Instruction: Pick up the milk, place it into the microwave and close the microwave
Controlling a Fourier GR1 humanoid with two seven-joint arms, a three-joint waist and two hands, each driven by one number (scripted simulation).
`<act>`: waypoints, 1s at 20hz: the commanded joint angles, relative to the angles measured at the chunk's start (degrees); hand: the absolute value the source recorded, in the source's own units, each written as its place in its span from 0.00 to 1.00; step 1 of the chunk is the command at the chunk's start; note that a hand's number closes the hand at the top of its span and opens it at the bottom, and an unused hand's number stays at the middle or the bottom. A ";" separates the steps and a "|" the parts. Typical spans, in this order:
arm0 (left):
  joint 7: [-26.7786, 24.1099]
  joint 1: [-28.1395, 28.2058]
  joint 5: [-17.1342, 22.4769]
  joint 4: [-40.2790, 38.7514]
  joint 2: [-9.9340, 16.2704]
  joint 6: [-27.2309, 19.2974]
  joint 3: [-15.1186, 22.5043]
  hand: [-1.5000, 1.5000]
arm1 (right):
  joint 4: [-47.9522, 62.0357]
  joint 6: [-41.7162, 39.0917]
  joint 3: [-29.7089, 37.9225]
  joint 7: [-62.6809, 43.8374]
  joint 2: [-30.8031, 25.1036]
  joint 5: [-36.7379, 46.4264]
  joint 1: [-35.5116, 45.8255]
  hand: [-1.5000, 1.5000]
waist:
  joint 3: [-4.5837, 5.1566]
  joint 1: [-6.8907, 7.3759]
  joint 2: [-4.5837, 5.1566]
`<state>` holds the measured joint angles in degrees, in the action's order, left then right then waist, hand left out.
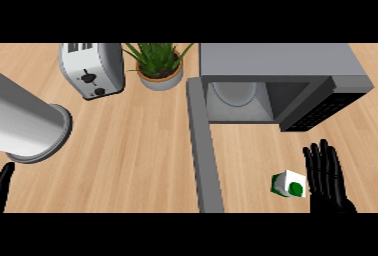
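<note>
While the microwave [284, 75] stands open at about one o'clock on the wooden worktop [133, 150], its door [204, 150] swung out toward six o'clock, the milk [289, 183] sits outside it, a small white carton with a green mark, down at about four o'clock. The right hand [325, 175] comes up from the lower edge just beside the carton at its three o'clock side, fingers straight and spread, holding nothing; whether it touches the carton is hard to say from this angle. A pale round plate [235, 94] shows inside the microwave. Of the left hand [5, 182] only a dark sliver appears at eight o'clock, so its fingers cannot be told. A toaster [92, 69] stands at eleven o'clock, a potted plant [159, 65] at twelve, and a grey cylinder [29, 125] at nine o'clock.
</note>
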<state>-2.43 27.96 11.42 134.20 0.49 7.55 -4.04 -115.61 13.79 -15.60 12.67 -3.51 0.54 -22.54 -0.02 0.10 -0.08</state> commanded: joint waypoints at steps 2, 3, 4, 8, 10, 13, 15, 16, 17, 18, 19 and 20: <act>-4.38 2.43 -0.50 -2.52 -0.47 3.63 -0.26 0.00 | 8.92 -0.71 3.19 7.38 0.60 -1.70 -0.47 0.00 | 0.01 0.13 -0.01; -3.18 2.79 3.47 -1.04 0.10 3.78 -3.32 0.00 | 6.14 -2.52 5.55 6.44 -1.28 -5.01 -3.10 0.00 | 0.02 0.05 -0.04; 0.12 2.74 0.58 2.72 -0.47 1.77 0.18 0.00 | 10.91 -3.20 5.77 11.81 -0.69 -4.41 -2.42 0.00 | -0.02 0.02 -0.02; -0.60 3.42 2.18 2.60 0.58 2.36 -2.15 0.00 | 18.40 -6.53 12.58 14.07 -2.77 -8.78 0.91 0.00 | -0.02 0.20 0.04; -1.69 6.16 1.30 3.42 -0.48 3.05 -0.23 0.00 | 16.73 -5.91 10.61 14.88 -1.93 -7.03 -2.04 0.00 | 0.01 0.14 -0.02; -0.33 4.91 -0.42 4.69 -0.49 1.04 1.44 0.00 | 19.67 -8.54 12.76 15.74 -3.96 -7.88 -1.33 0.00 | 0.00 0.05 0.02; -5.72 5.75 1.46 -1.66 -0.49 4.11 -0.32 0.00 | 20.80 -8.97 13.25 17.34 -3.52 -7.73 -0.34 0.00 | 0.02 0.10 0.00; -6.20 6.97 -1.18 0.59 -0.49 1.00 4.19 0.00 | 26.18 -8.87 11.80 21.68 -1.30 -6.64 -0.13 0.00 | 0.00 0.17 0.00; -1.09 5.85 1.32 5.11 -0.49 1.30 1.55 0.00 | 27.36 -9.87 13.57 20.55 -2.92 -7.28 2.76 0.00 | 0.00 0.19 0.03; -3.09 4.68 -2.30 1.79 -0.49 -1.23 4.90 0.00 | 26.94 -7.91 11.54 21.30 -0.81 -5.21 1.96 0.00 | 0.01 0.08 0.03; -3.06 11.14 2.74 6.04 -0.49 3.94 1.64 0.00 | 27.18 -9.17 12.40 22.36 -1.96 -5.72 1.33 0.00 | 0.01 0.36 -0.05; -6.55 5.04 3.02 -1.95 0.02 4.50 -2.03 0.00 | 30.03 -11.38 14.17 25.82 -3.04 -6.95 1.54 0.00 | 0.02 0.10 0.01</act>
<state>-6.58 34.35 12.53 135.80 0.14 10.13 -3.00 -90.54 4.78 -3.09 33.27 -5.84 -6.16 -21.71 -0.02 0.26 -0.08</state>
